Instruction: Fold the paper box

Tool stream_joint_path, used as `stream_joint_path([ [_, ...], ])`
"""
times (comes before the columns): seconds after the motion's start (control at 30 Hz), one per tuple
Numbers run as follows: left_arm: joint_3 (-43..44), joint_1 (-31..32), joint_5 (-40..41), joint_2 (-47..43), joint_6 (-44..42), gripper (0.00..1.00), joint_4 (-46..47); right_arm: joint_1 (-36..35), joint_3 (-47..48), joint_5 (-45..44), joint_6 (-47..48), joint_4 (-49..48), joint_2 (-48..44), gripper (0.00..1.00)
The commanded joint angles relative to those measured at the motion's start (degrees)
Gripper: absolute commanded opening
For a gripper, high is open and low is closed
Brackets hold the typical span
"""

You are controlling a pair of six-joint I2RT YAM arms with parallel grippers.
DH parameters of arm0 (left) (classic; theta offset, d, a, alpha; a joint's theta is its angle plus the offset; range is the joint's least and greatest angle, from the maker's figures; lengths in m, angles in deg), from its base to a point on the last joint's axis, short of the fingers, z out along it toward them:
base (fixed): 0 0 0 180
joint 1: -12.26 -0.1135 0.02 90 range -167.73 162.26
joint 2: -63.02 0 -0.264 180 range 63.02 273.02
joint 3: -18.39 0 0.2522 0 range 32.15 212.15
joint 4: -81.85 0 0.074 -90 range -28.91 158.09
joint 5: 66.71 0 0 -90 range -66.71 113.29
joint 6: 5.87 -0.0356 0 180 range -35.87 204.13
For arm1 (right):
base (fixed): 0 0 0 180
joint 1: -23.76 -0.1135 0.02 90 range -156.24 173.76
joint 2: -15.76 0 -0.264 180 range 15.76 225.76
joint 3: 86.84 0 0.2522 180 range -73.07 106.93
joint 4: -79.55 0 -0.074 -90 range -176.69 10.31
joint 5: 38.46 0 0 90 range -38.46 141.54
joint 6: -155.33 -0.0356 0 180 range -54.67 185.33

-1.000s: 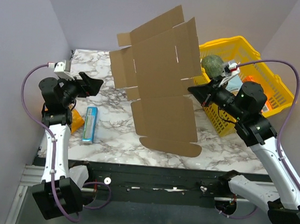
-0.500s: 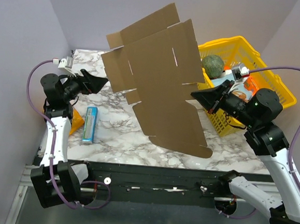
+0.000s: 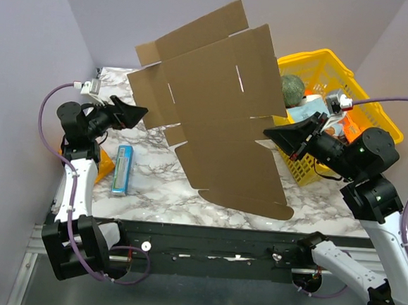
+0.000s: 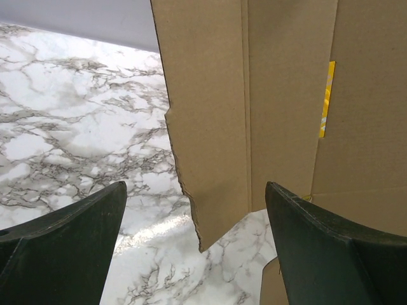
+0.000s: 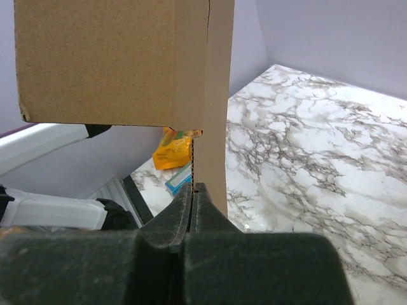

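— Nearest first: what lies on the table [image 3: 151, 191]?
— By the left arm, one blue-green carton [image 3: 123, 169], lying flat; just left of it, one orange packet [image 3: 104, 164], partly behind the arm; both lie apart from the box [image 3: 221, 111].
— And the grippers?
— Two. The left gripper [image 3: 140, 110] has its jaws spread wide and holds nothing; in its wrist view the fingers [image 4: 70, 244] stand to either side of the frame, and the edge of the box's left flap hangs beyond them, untouched.
— The right one?
— The right gripper [image 3: 267, 134] has its jaws pressed together on the box's right edge; its wrist view shows the cardboard rising straight out of the closed tips.
— So where is the box?
— One flat sheet, not yet folded, held up over the middle of the table and tilted; it stands between the two grippers, pinched on the right and free on the left; whether its bottom flap touches the marble, I cannot tell.
— Any containers?
— One: a yellow basket [image 3: 324, 57] at the far right, behind the right gripper; the box hides part of it.
— Its contents?
— One round green thing [image 3: 292, 87] at its left end; beside it, packages in blue, white and orange; how many, I cannot tell.
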Motion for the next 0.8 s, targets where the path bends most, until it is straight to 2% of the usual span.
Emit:
stream_joint_path([
  [0.0,-1.5,-0.5,-3.8,1.6,3.8,0.99,5.9,-0.1,2.3,2.2,-1.2,-0.4,-1.2,0.01],
  [0.17,-3.3,-0.6,-8.9,4.2,12.6,0.96,20.4,-0.1,2.4,2.7,-1.6,-0.3,-0.9,0.01],
  [0.23,-4.1,-0.6,-9.9,3.6,14.5,0.95,23.6,-0.1,2.3,2.8,-1.7,-0.4,-0.7,0.01],
  [0.33,-4.5,-0.5,-10.3,3.6,15.3,0.86,24.8,-0.1,2.3,3.1,-1.7,-0.4,-0.7,0.01],
  [0.4,-5.3,-0.6,-11.0,4.0,17.9,0.77,28.7,-0.1,2.2,3.2,-1.7,-0.4,-0.6,0.01],
  [0.43,-6.5,-0.5,-11.8,4.3,22.2,0.75,34.6,-0.1,2.0,3.2,-1.7,-0.4,-0.5,0.01],
  [0.53,-7.6,-0.5,-12.8,5.1,25.9,0.59,41.0,-0.1,1.7,2.7,-1.6,-0.5,-0.5,0.01],
  [0.57,-7.7,-0.5,-12.8,5.1,26.1,0.49,41.1,-0.1,1.5,2.6,-1.6,-0.3,-0.5,0.01],
  [0.7,-8.0,-0.5,-12.3,3.9,24.0,0.39,38.8,-0.1,0.7,1.6,-1.6,-0.2,-0.4,0.01],
  [0.73,-7.9,-0.5,-11.9,3.8,23.2,0.35,36.8,-0.1,0.5,1.3,-1.6,-0.2,-0.3,0.01],
  [0.77,-7.9,-0.5,-11.9,3.7,22.7,0.25,36.4,-0.1,0.3,1.1,-1.6,-0.2,-0.2,0.01],
])
